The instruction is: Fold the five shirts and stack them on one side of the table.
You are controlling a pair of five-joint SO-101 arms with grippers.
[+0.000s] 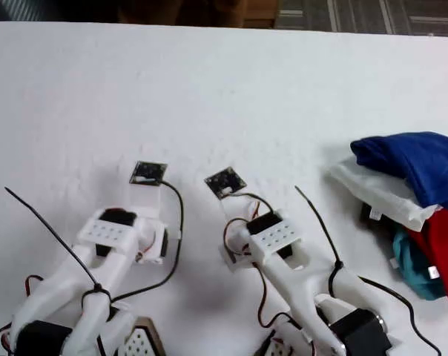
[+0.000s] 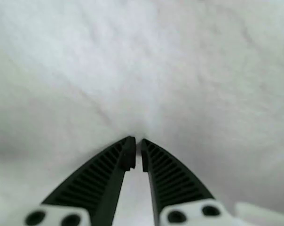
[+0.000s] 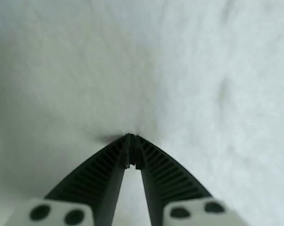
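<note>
At the left wrist, black ribbed left jaws clenched all but a sliver at the tips, grasping nothing, hanging low over the white desk (image 2: 142, 61). At the right wrist, right jaws clenched tip against tip, likewise grasping nothing, low over the same white surface.

Across the high view, starting from its left edge: 1st arm (image 1: 109, 233), white, folded low near the front of the desk, with a small black camera board (image 1: 148, 173) at its forward end and a black cable (image 1: 179, 230) curving back from the board toward the base. Just right of it, 2nd arm (image 1: 276, 236), also white, slanting toward the 1st, carrying a 2nd camera board (image 1: 225, 182), with red and black wires looped beside the joint. Sides of these 2 arms: impossible to tell from the wrist views.

Against the right edge of the desk, near the 2nd arm's base, shirts (image 1: 417, 211) heaped together, crumpled, none folded: blue shirt (image 1: 420, 159) on top at the back, white shirt (image 1: 376, 194) spread beneath it and poking out toward the arms, red shirt (image 1: 446, 248) in front of the blue, teal shirt (image 1: 413, 267) tucked under the red. Small dark patch (image 1: 369, 215) under the white cloth, too little showing to say what.
</note>
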